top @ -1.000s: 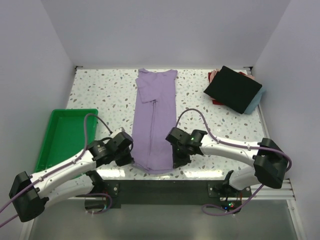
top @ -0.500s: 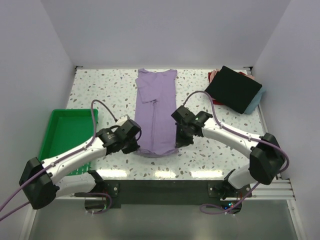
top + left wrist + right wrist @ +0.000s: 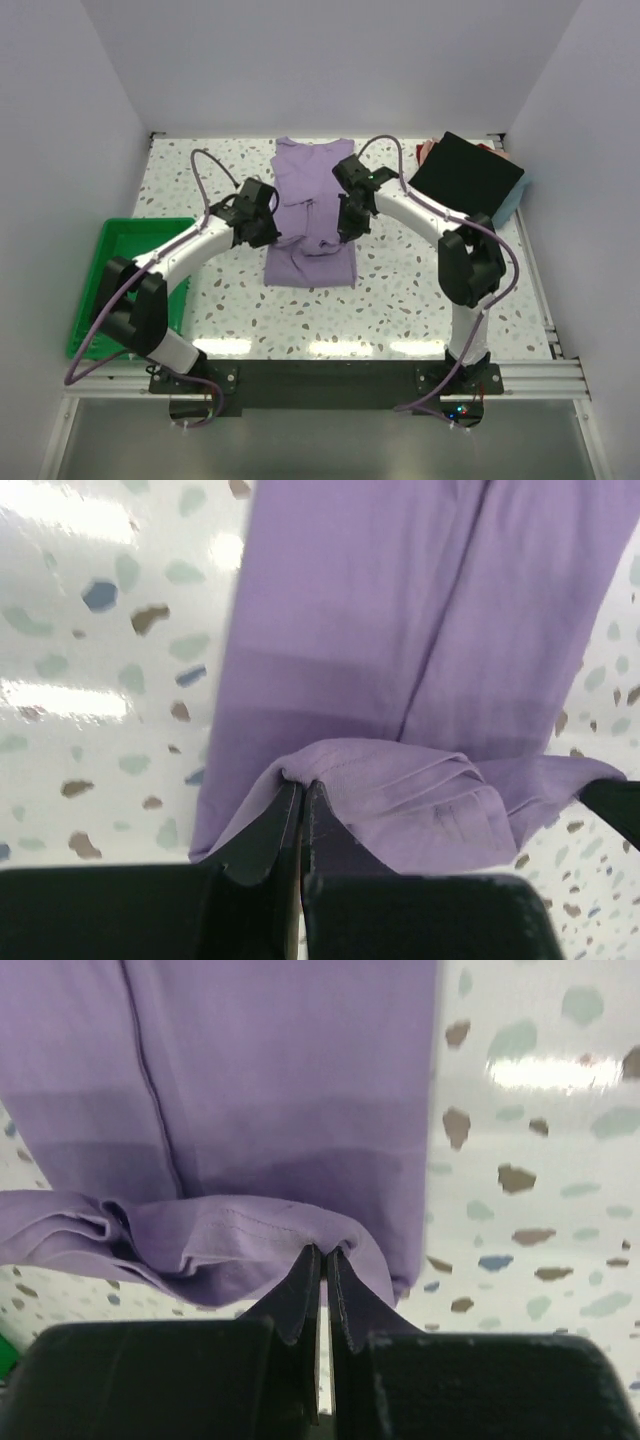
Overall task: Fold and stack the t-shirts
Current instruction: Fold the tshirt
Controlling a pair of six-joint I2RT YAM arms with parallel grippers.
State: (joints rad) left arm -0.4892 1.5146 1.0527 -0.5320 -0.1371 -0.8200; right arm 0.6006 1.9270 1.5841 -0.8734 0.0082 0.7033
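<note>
The lavender t-shirt (image 3: 310, 190) lies lengthwise on the speckled table, its near hem lifted and carried over its middle. My left gripper (image 3: 268, 228) is shut on the hem's left corner (image 3: 300, 780). My right gripper (image 3: 350, 222) is shut on the hem's right corner (image 3: 322, 1250). Both hold the hem above the cloth below, with a loose fold sagging between them. A stack of folded shirts, the black one (image 3: 466, 177) on top with red and light blue edges showing, sits at the back right.
A green plastic tray (image 3: 120, 270) stands at the left table edge beside the left arm. White walls close the back and sides. The table's front edge (image 3: 320, 350) runs near the arm bases.
Both grippers have moved away from the near edge toward the back, carrying the shirt's near hem up and over its middle. The shirt now looks about two-thirds as long.
</note>
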